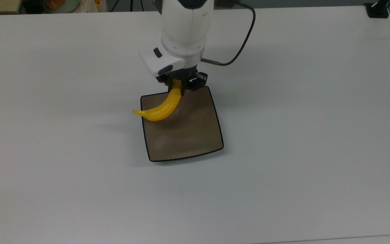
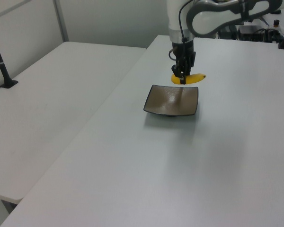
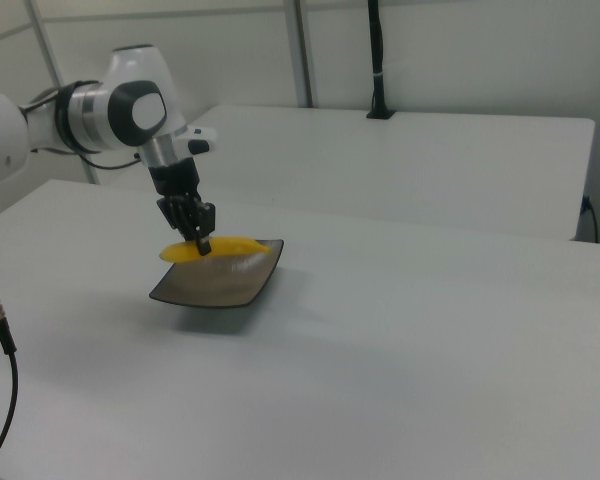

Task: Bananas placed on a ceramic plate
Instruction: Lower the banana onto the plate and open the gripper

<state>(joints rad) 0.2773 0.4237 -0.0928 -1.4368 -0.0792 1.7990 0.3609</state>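
Table: a broad, matte white tabletop (image 1: 303, 142) carries the scene; a second white table (image 2: 61, 90) stands alongside it, on the left view's left and behind it in the right view.

Arm: the white Franka arm (image 1: 185, 30) reaches in from the top view's upper edge, wrist pointing straight down, a black cable (image 1: 245, 40) looping off toward the top view's right.

Plate: the square, glossy brown-taupe ceramic plate with a thin black rim (image 1: 195, 142) sits flat near the middle of the tabletop, its centre slightly dished; in the left view the plate (image 2: 165, 106) lies directly below the wrist.

Bananas: a single smooth, bright yellow curved banana (image 1: 161, 107) hangs in the air above the plate's far part, not touching it. In the top view it crosses the plate's upper-left corner, its narrow tip poking just past the rim toward the top view's left. The left view (image 2: 191, 78) and right view (image 3: 230, 246) show it lying roughly level, clear of the plate's surface.

Gripper: the black two-finger gripper (image 1: 178, 87) is clamped narrowly on the banana near its middle, the fruit's longer part sweeping out to the top view's left; in the right view the gripper (image 3: 202, 243) points down over the plate's far edge.
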